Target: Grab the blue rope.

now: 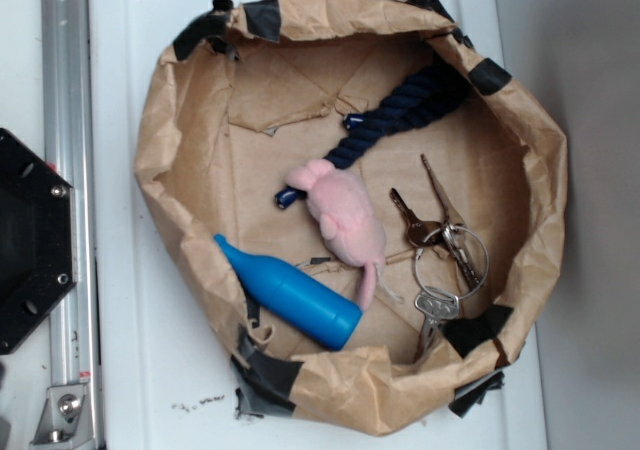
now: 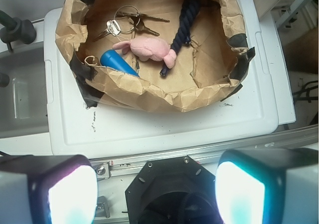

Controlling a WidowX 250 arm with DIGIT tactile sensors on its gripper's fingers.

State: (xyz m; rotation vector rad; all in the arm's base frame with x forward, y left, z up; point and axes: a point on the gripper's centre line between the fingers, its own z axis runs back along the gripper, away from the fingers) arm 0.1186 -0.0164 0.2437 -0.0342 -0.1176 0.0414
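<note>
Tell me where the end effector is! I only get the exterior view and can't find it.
Observer: The wrist view shows the end effector hanging over the black base, short of the paper bag.
Operator: Is it open?
Observer: Yes, its fingers stand wide apart, holding nothing.
Operator: Where's the rope from there?
Observer: Ahead and slightly right, the blue rope lies inside the bag beside the pink toy.

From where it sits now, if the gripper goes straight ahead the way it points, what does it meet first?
Probably the black octagonal base plate directly between its open fingers, not the crumpled brown paper bag; depth is uncertain.
</note>
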